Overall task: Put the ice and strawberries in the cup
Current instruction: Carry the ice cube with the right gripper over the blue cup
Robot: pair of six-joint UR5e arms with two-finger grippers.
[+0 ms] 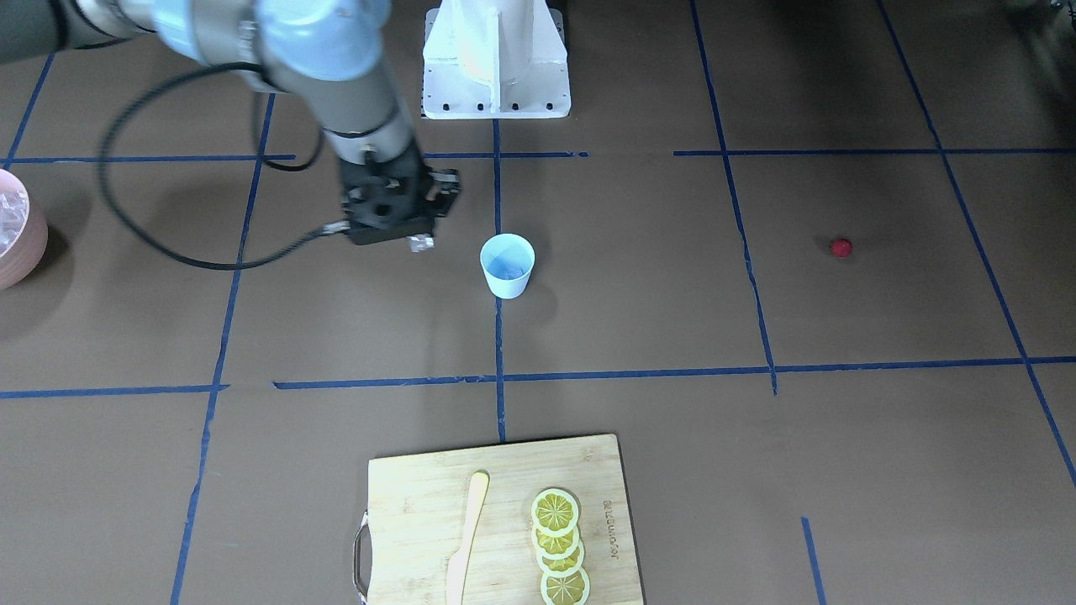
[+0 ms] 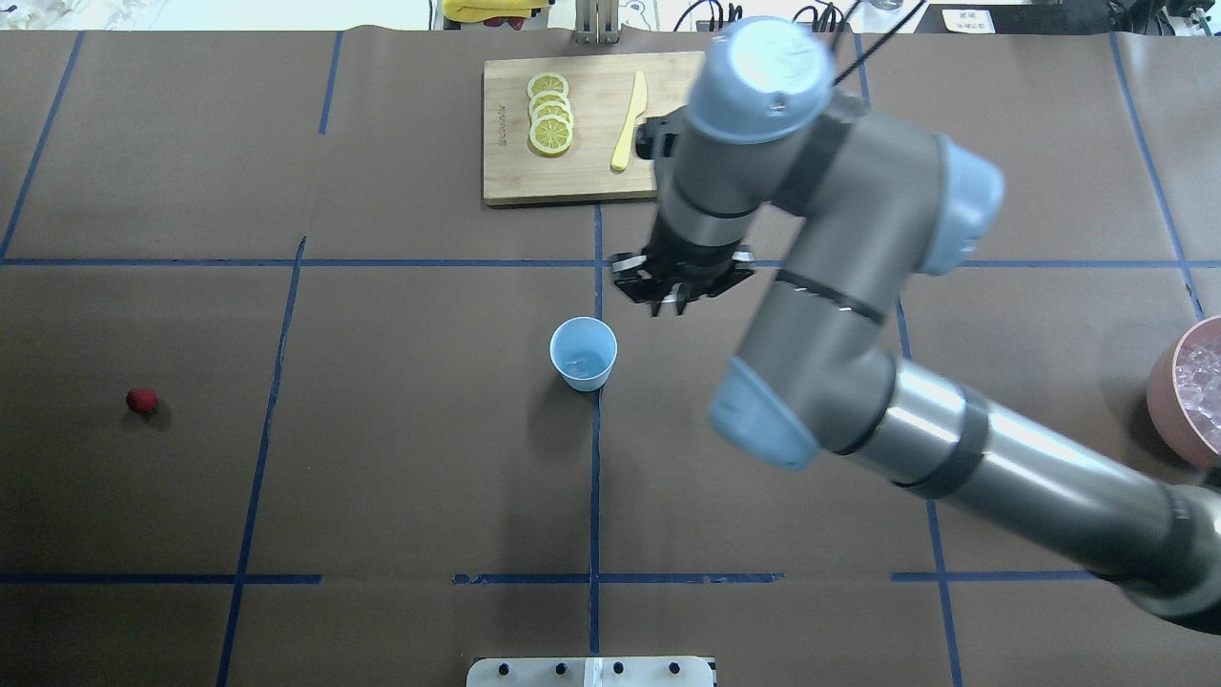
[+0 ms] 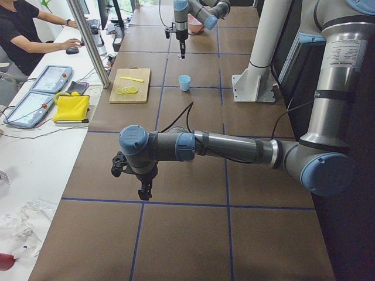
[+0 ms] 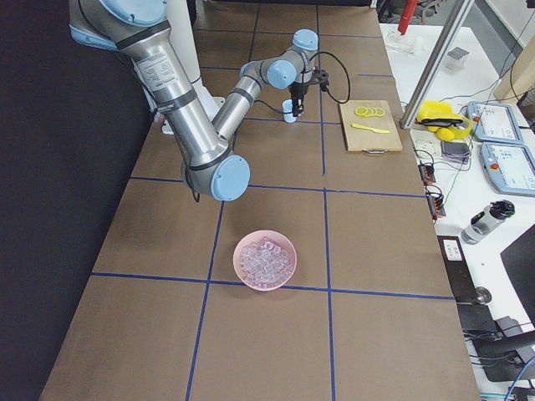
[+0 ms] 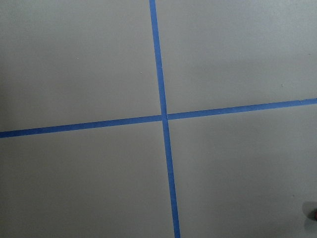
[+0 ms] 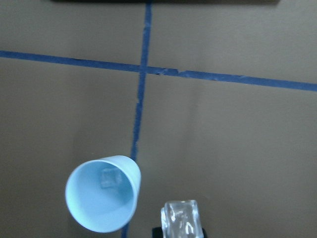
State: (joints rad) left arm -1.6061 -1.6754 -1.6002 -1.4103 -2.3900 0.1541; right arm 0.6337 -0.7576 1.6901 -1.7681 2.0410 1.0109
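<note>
The pale blue cup [image 2: 583,353] stands upright at the table's middle, with one ice cube [image 6: 110,177] lying inside it. My right gripper [image 1: 418,244] hangs just beside the cup, on the cutting-board side, shut on another clear ice cube [image 6: 181,220]. That cube is outside the rim and above the table. The dark-red strawberry [image 2: 141,401] lies alone on the brown mat, far off on my left side. My left gripper [image 3: 145,190] points down over bare mat near that end; I cannot tell whether it is open or shut.
A pink bowl [image 4: 236,255] full of ice cubes sits at the table's right end. A wooden cutting board [image 2: 587,181] at the far edge carries several lemon slices [image 2: 550,114] and a yellow knife [image 2: 629,119]. A person sits at the side desk.
</note>
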